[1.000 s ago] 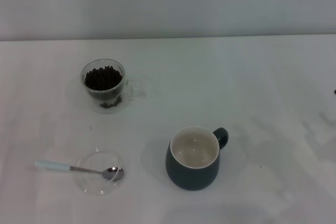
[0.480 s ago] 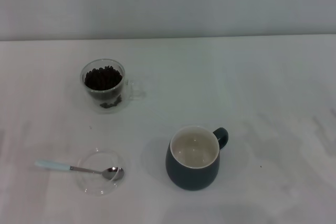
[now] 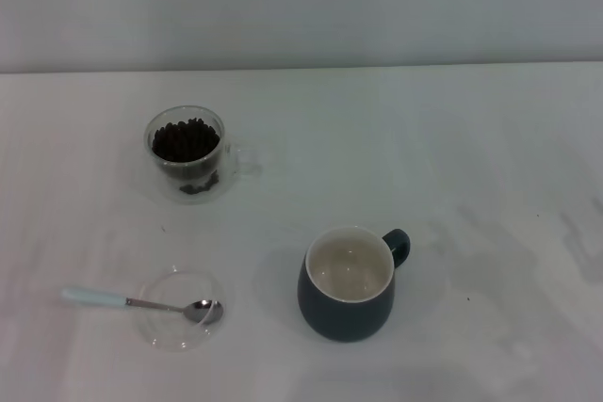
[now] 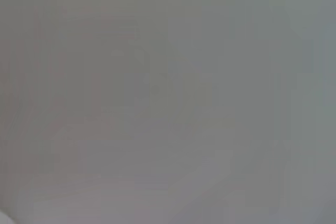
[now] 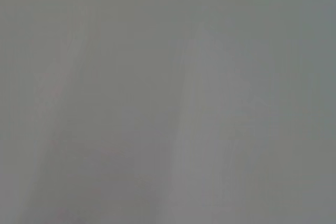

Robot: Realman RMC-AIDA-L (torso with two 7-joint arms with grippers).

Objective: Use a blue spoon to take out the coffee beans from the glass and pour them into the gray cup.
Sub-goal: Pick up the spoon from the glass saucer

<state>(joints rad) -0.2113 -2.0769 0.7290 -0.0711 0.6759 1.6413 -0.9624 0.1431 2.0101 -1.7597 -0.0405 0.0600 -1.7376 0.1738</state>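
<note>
The gray cup [image 3: 349, 284] stands empty near the tabletop's front edge, mouth up, apparently ready to receive. The glass [image 3: 187, 153], toward the left rear, holds the coffee beans [image 3: 185, 139], heaped high. The blue spoon [image 3: 141, 303] lies released, bowl resting in a shallow dish [image 3: 179, 310] near the front-left corner, handle out for grasping. Neither gripper shows.

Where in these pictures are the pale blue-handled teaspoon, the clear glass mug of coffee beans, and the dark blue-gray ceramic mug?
blue spoon [image 3: 94, 297]: head view, on its pale blue handle.
glass [image 3: 186, 181]: head view, on its clear front wall below the beans.
gray cup [image 3: 345, 315]: head view, on its dark outer wall.
</note>
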